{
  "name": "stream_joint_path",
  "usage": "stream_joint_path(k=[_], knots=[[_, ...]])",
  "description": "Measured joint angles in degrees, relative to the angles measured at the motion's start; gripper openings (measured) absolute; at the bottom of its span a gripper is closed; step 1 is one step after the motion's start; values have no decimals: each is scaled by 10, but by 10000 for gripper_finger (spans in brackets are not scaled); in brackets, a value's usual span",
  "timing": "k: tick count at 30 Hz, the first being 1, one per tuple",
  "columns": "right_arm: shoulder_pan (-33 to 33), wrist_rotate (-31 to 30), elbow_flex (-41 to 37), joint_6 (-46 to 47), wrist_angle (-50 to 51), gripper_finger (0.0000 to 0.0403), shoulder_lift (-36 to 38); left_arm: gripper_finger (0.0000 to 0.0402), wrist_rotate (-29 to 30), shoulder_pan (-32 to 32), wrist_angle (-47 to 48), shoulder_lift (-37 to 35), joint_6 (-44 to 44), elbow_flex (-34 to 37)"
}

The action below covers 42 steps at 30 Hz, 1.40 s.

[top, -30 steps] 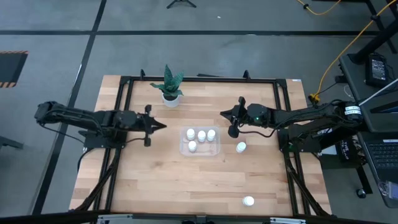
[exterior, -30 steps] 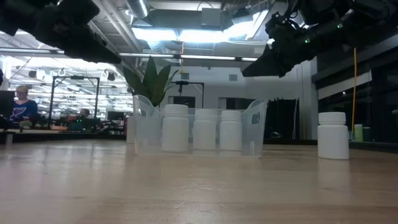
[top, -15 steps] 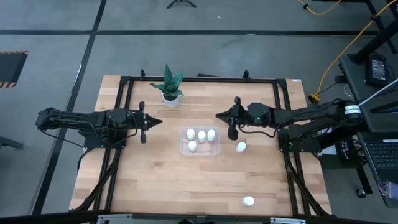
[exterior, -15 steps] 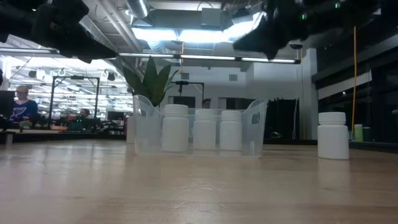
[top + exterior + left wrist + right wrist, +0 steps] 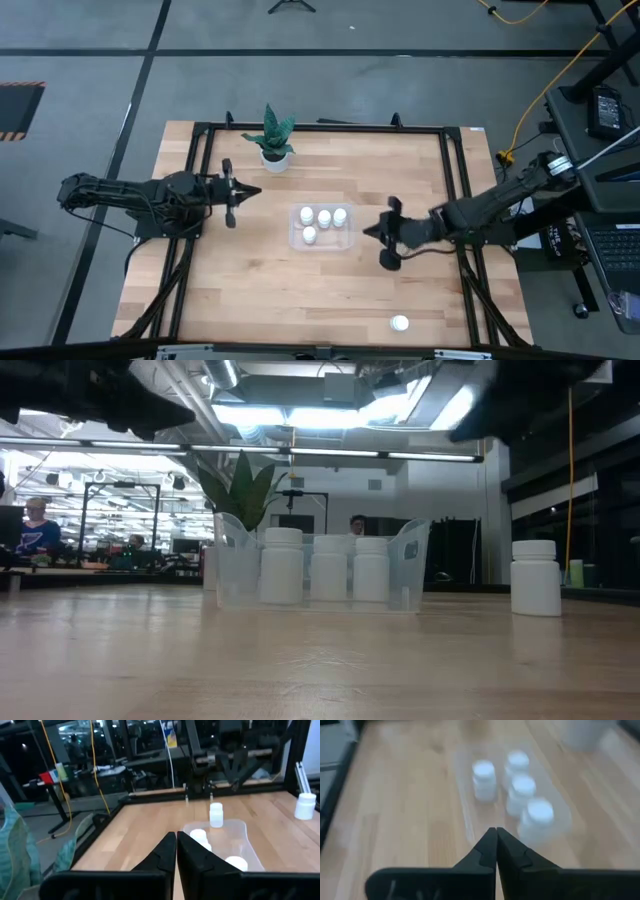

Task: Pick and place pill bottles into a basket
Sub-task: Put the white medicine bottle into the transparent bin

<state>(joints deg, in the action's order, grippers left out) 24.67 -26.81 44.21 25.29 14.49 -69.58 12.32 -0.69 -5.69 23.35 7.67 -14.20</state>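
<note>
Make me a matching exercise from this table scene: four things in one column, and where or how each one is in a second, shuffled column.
Things:
1. potted plant
2. basket
3. lone pill bottle
4. left gripper

Places or states:
A. alone near the table edge farthest from the plant, on the right arm's side
B. mid-table, with four white bottles inside
C. near the table's far edge, beyond the basket
D. shut, raised above the table to the basket's left

Pairs: 1-C, 2-B, 3-A, 4-D
</note>
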Motion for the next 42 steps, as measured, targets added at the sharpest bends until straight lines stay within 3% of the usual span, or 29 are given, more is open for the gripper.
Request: stream_joint_path(k=[4, 8, 13, 16, 25, 32, 42], knots=[[59, -44, 0, 126, 65, 4, 0, 3, 0, 0, -3, 0, 0, 0], [96, -45, 22, 238, 156, 4, 0, 2, 0, 0, -5, 0, 12, 0], [114, -43, 80, 349, 355, 2, 0, 9, 0, 0, -6, 0, 21, 0], [115, -26, 94, 386, 408, 10, 0, 12, 0, 0, -6, 0, 21, 0], [113, -17, 91, 390, 406, 57, 0, 6, 0, 0, -6, 0, 21, 0], [80, -5, 91, 384, 406, 149, 0, 6, 0, 0, -6, 0, 21, 0], [64, -7, 88, 269, 404, 280, 0, 7, 0, 0, -6, 0, 21, 0]])
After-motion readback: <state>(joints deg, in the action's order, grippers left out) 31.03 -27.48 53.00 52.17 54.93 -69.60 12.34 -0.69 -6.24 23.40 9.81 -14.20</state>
